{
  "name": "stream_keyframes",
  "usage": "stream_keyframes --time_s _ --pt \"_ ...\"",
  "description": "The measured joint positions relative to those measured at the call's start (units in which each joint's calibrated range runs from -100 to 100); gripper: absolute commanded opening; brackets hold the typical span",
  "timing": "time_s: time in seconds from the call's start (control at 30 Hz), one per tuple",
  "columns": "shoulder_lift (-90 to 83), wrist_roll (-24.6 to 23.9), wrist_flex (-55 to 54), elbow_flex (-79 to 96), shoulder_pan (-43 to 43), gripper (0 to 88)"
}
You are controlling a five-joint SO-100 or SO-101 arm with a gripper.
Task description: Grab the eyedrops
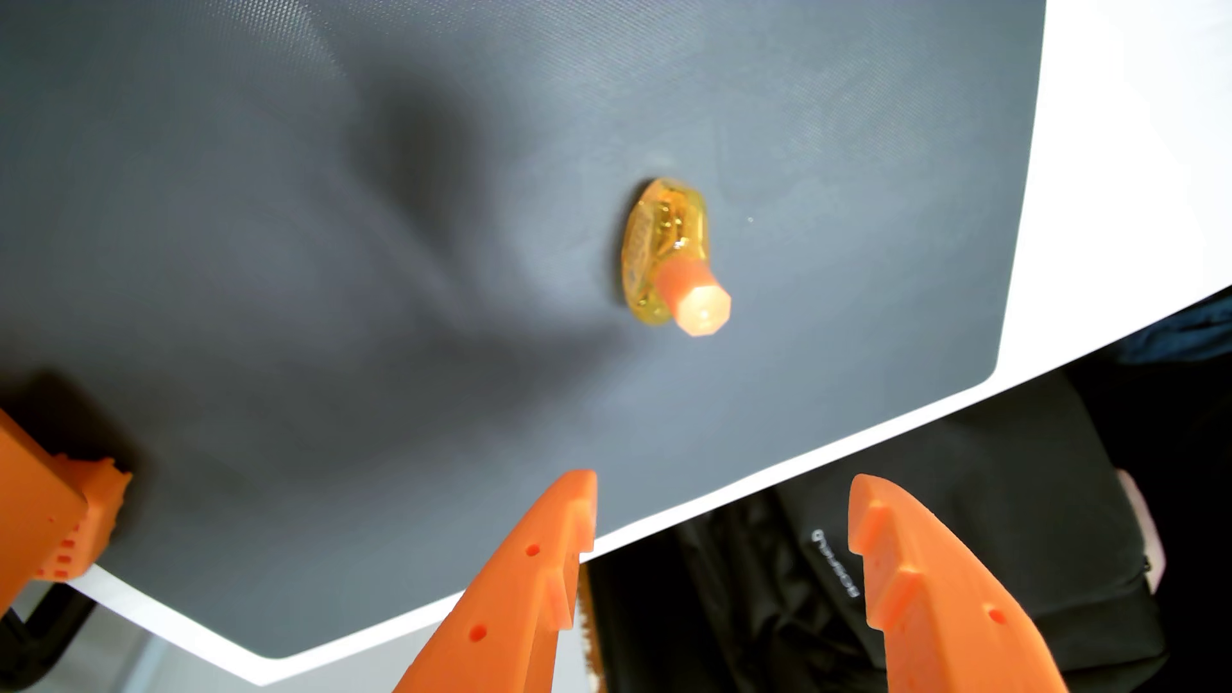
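The eyedrops [670, 256] are a small clear amber bottle with an orange faceted cap, standing on a dark grey mat in the wrist view, right of centre. My gripper [723, 493] comes in from the bottom edge with two orange fingers spread apart and nothing between them. Its tips hang over the mat's near edge, well below the bottle in the picture and apart from it.
The grey mat [333, 233] lies on a white table [1133, 166] whose edge runs diagonally across the lower right. Beyond the edge sits a black bag [967, 566]. An orange part of the arm [60, 513] stands at the left edge.
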Motion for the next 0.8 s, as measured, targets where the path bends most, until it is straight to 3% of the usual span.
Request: stream_keyframes --time_s 0.27,0.8 --pt "7.88 -4.39 0.0 -1.08 0.52 27.7" --pt "20.18 -6.64 -0.17 -8.58 0.22 27.8"
